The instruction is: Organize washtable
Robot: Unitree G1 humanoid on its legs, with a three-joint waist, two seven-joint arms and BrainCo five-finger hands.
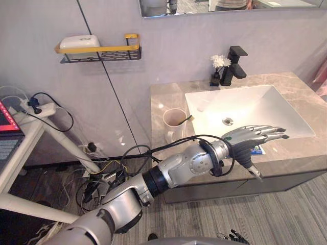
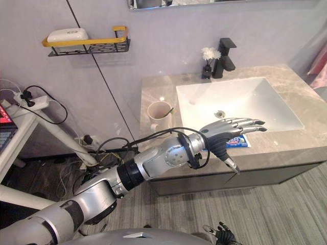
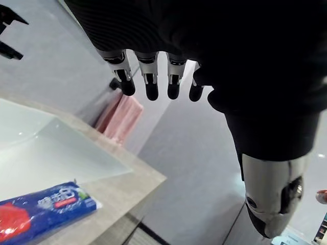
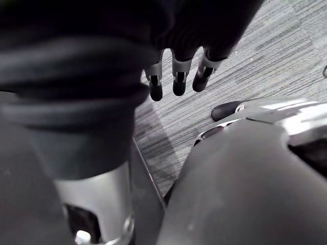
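Left wrist view: hand (image 3: 176, 76) outstretched, empty.

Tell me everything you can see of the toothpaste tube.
The toothpaste tube is a glossy, soft-looking plastic tube, blue with a red patch and white print. It lies flat on the stone counter, on the front strip between the sink and the counter's edge. The left hand hovers over it with straight fingers and covers part of it in the eye views. The wrist view shows a gap between them, so it touches the counter alone.
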